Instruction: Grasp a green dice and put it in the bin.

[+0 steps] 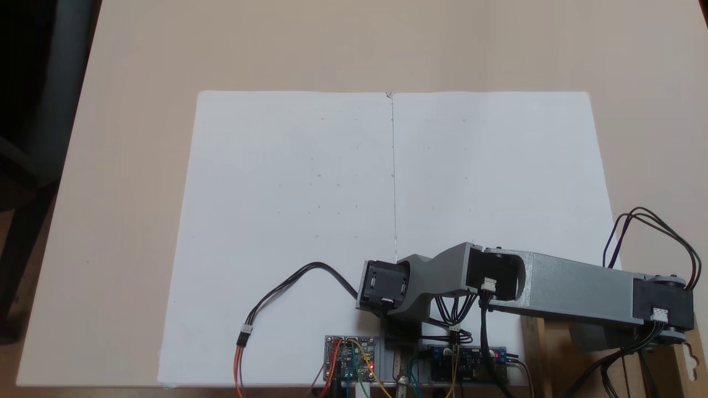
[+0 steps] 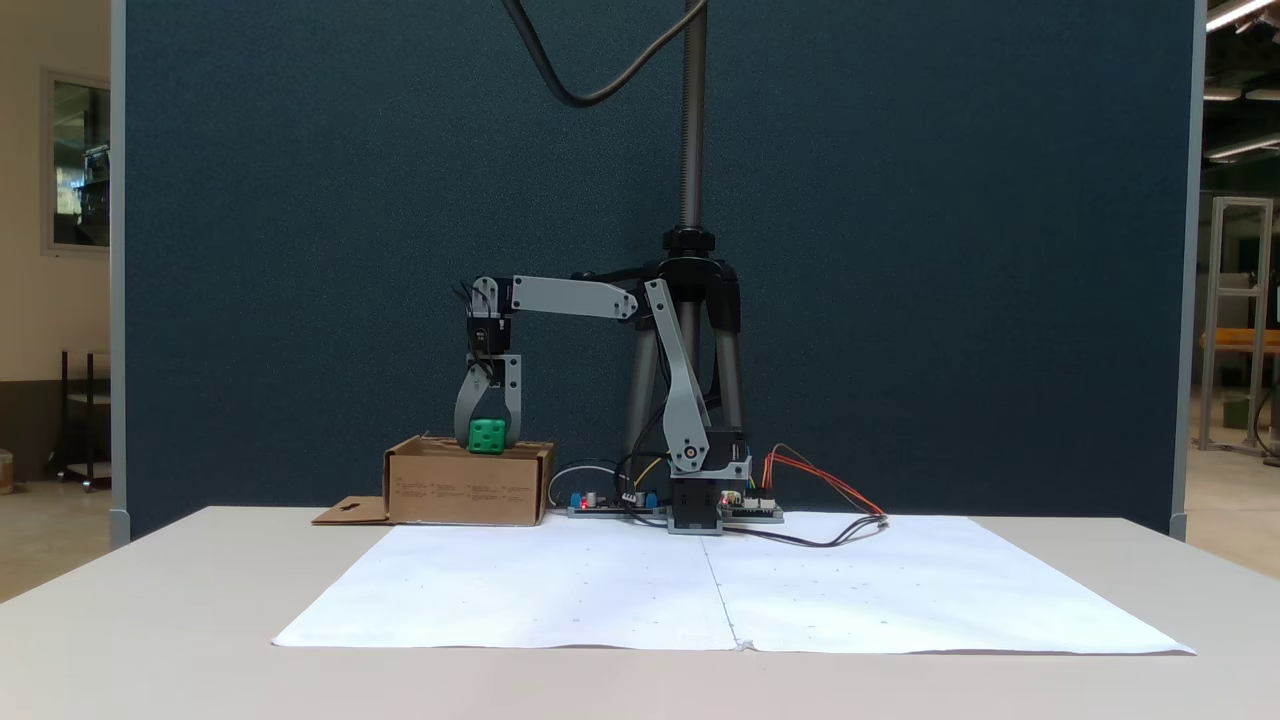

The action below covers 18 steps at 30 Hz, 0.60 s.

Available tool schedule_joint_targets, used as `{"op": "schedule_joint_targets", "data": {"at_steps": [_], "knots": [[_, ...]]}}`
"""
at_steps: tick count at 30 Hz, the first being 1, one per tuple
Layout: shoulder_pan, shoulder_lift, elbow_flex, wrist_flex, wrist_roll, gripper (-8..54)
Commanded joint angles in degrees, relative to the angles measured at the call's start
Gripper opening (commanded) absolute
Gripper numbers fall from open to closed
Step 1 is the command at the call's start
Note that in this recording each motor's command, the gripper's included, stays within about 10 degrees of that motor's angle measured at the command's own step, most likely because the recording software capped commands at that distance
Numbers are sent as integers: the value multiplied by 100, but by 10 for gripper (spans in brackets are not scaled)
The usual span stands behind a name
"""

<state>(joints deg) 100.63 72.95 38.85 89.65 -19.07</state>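
Observation:
In a fixed view from the front, the green dice [image 2: 487, 436] hangs just above the rim of the bin [image 2: 468, 490], a shallow brown cardboard box left of the arm's base. My gripper [image 2: 487, 446] points down at a slant over the box and is shut on the dice, one grey finger on each side. The box's side flap [image 2: 350, 513] with its cut-out lies flat on the table to the left. From above, the grey arm [image 1: 558, 287] reaches to the right and covers the gripper and dice; a brown edge of the bin [image 1: 535, 354] shows beneath it.
Two white paper sheets [image 2: 730, 590] cover the middle of the beige table. Circuit boards [image 1: 351, 358] and loose cables [image 1: 287, 293] lie by the arm's base [image 2: 697, 500]. A tripod [image 2: 690, 300] stands behind the base against a dark blue panel.

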Motion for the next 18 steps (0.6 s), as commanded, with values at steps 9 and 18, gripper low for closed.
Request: {"op": "schedule_joint_targets", "data": {"at_steps": [9, 18], "knots": [[44, 123, -44, -202, -448, 334], [-18, 141, -26, -510, -396, 362]]}}
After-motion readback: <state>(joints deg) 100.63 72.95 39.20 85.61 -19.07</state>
